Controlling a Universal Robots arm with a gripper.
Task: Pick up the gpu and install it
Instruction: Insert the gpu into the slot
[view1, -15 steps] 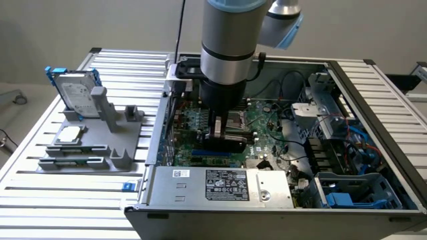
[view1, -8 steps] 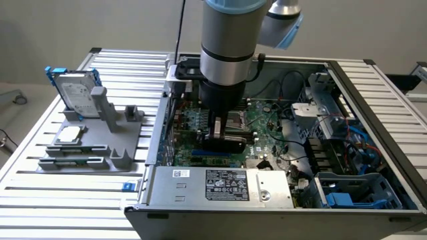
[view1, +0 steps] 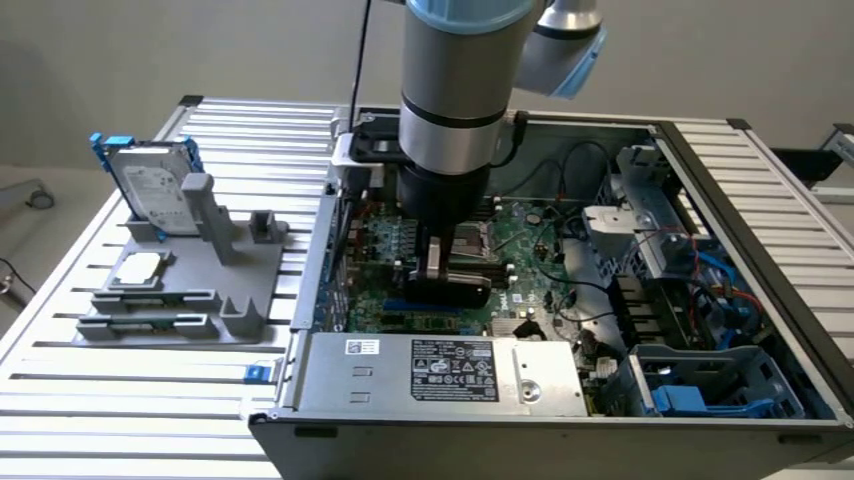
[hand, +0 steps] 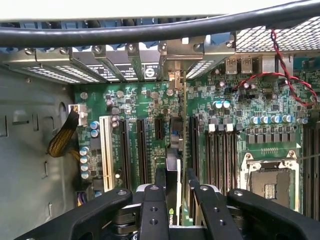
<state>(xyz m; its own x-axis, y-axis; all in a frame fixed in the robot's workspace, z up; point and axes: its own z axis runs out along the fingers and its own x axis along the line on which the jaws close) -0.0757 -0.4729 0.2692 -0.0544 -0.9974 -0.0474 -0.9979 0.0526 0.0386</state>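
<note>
At the exterior view's left, the fixture (view1: 200, 300) with the hard drive (view1: 150, 185) stands well apart from the work and poses no hazard. In the middle, the arm comes down into the open case (view1: 534, 445). There the gripper (view1: 441, 262) is mostly closed, pinching the gpu (view1: 454, 290) by its upper edge, low over the motherboard (view1: 534, 245). In the wrist view the card stands on edge between the fingers (hand: 152, 205), lined up along a slot (hand: 172, 132) and pointing toward the rear bracket openings (hand: 172, 70). I cannot tell whether it is seated. The risks, as I judge them: a slight tilt or offset would land the edge connector on the slot wall. Pressing then could bend the board or make it slip in the narrow grip, and the bracket could catch on the rear frame. To the right, loose cables (view1: 587, 300) lie near and could snag.
</note>
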